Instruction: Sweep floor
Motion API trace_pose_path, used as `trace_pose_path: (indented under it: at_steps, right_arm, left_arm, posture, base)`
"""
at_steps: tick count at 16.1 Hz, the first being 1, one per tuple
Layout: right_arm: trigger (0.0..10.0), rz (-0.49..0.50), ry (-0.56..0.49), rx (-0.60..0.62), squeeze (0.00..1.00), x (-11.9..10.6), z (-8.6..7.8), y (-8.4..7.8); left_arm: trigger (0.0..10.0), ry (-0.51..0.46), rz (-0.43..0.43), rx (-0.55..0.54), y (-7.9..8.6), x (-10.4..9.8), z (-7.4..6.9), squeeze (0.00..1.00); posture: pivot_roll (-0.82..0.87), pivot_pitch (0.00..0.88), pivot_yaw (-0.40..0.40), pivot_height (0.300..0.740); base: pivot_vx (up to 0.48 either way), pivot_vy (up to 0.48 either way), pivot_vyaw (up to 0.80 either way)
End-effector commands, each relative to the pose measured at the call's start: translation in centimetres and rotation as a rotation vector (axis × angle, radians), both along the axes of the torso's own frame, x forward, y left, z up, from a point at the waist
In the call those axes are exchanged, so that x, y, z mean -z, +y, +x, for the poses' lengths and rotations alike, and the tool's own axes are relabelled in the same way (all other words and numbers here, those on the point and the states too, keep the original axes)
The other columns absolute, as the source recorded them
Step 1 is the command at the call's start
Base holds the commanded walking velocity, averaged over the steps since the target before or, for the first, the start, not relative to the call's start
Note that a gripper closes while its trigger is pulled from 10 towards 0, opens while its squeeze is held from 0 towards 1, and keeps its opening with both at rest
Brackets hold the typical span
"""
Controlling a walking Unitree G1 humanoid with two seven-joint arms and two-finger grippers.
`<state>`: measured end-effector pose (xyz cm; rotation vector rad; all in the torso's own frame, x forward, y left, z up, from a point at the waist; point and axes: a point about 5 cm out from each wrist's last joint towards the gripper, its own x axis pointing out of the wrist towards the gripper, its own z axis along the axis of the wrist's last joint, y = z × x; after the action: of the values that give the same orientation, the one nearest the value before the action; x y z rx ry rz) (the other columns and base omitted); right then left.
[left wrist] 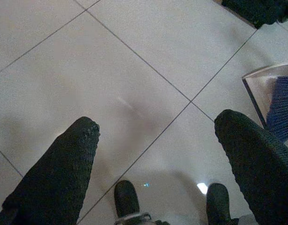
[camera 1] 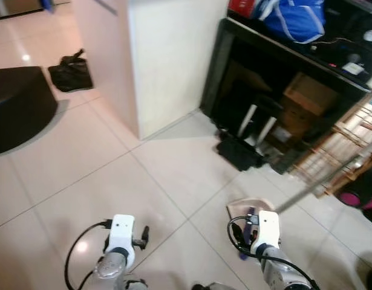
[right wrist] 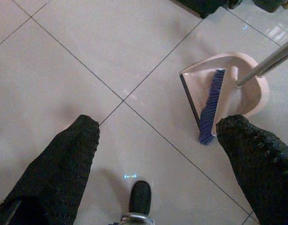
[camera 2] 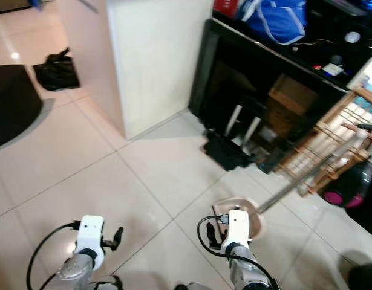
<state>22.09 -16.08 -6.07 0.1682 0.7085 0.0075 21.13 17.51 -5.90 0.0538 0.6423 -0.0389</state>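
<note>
One pink dustpan [right wrist: 244, 86], one blue brush [right wrist: 209, 107] lying in dustpan, one black bag [camera 1: 71, 71], one cardboard box [camera 1: 310, 95].

pink dustpan [right wrist: 237, 84], blue brush [right wrist: 210, 106] inside

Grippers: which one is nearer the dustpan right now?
The right gripper. The pink dustpan with the blue brush lies on the tiles just ahead of it; the left gripper is farther off.
</note>
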Motion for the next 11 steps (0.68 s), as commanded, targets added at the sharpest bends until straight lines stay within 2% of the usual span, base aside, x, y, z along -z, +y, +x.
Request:
trace_pose_path:
  at_steps: [1, 4, 6, 8, 11]
  right_arm:
    - [10.0, -0.014, -0.004, 0.002, 0.0, 0.0, 0.0, -0.5]
    - [10.0, -0.023, -0.024, -0.009, 0.0, -0.3, 0.3, -0.6]
    - [10.0, -0.013, -0.068, -0.046, 0.0, -0.8, 1.0, 0.0]
    - [10.0, 0.016, -0.129, -0.067, 0.0, -1.7, 2.0, 0.6]
    - [10.0, 0.049, -0.227, -0.09, 0.0, -3.0, 3.2, 1.2]
  left_arm:
    - [10.0, -0.003, -0.013, 0.016, -0.7, 0.1, -0.1, 0.0]
    - [10.0, -0.015, -0.02, 0.022, -1.0, -0.1, 0.1, 0.0]
    - [10.0, -0.023, -0.024, 0.018, -0.9, -0.2, 0.3, 0.0]
    - [10.0, -0.079, -0.041, 0.0, -0.5, -0.9, 0.9, 0.0]
    - [10.0, -0.188, -0.037, -0.043, 1.3, -2.3, 1.7, 0.0]
  posture:
    - [0.17, 0.102, -0.144, 0.74]
    - [0.17, 0.091, -0.148, 0.74]
    - [0.17, 0.085, -0.149, 0.74]
    - [0.17, 0.086, -0.149, 0.74]
    - [0.17, 0.104, -0.149, 0.74]
  base:
    - [0.0, -0.33, 0.0]
    - [0.0, -0.336, 0.0]
    - [0.0, -0.341, 0.0]
    - [0.0, -0.339, 0.0]
    - [0.0, -0.342, 0.6]
